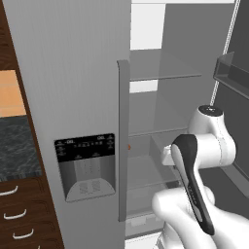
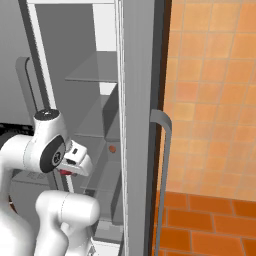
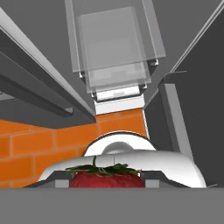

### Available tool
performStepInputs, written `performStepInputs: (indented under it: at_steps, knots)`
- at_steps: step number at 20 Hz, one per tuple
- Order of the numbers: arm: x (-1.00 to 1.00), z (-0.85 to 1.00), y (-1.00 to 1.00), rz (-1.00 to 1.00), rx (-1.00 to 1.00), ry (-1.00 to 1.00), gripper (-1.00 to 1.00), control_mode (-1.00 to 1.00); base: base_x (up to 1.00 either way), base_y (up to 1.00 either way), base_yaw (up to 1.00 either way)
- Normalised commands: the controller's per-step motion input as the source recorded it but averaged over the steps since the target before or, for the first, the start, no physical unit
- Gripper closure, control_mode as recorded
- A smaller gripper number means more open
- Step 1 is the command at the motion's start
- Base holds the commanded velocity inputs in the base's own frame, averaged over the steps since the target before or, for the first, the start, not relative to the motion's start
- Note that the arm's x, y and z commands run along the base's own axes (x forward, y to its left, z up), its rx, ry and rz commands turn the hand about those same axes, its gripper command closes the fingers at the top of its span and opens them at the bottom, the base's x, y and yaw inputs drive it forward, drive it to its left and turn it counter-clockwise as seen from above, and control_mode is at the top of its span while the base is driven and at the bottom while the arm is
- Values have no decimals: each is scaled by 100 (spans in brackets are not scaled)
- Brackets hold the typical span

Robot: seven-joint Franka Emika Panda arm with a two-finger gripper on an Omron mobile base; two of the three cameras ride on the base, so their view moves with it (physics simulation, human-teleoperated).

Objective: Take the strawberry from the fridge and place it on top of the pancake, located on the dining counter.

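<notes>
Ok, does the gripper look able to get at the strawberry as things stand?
Yes, it seems so: in the hand view the strawberry sits right between the fingertips of the gripper, apparently gripped. One door of the fridge stands open, so nothing appears to block the way.

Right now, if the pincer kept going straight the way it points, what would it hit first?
Probably the fridge's glass shelves, which lie ahead in the hand view. The pincer holds the strawberry; depth is unclear.
</notes>
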Motion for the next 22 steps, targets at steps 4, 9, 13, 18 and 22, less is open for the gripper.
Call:
performStepInputs:
  at_steps: [4,9,13,18,22]
  knots:
    - [0,0,0,0,0,0,100,-100,0,0,0]
    - [0,0,0,0,0,0,100,100,-8,17,0]
    - [0,0,0,0,0,0,100,100,-44,82,-12]
    - [0,0,0,0,0,0,100,100,-91,72,-42]
    - [0,0,0,0,0,0,100,100,-90,26,-72]
